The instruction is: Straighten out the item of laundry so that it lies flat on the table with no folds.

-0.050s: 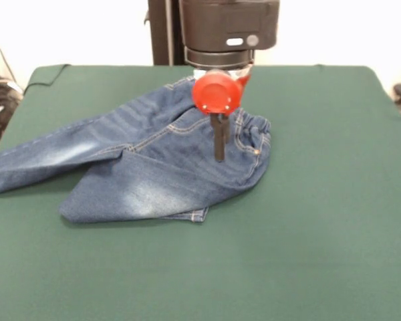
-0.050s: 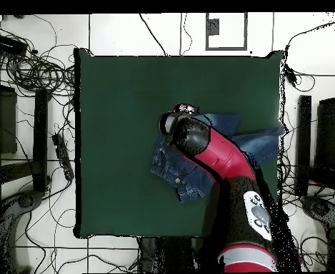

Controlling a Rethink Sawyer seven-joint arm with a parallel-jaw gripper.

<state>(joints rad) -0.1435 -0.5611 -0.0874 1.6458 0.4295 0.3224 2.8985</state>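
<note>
Denim lies bunched on the green table (image 1: 334, 254) — the jeans (image 1: 154, 167) are folded over themselves. In the front view the nearest part is a leg doubled back under the seat, its hemmed cuff (image 1: 195, 215) peeking out at the near edge, which is why the pair looks so short and thick here. Further back, the other leg runs out flat toward nine o'clock and reaches the table's edge. Beyond that sits the elastic waistband (image 1: 254, 134), at about three o'clock from the seat. The gripper (image 1: 219, 150) comes straight down just inside that waistband, its dark tips well above the cloth; it is not pinching the fabric. The jeans spread mostly toward eight o'clock from the gripper.
</note>
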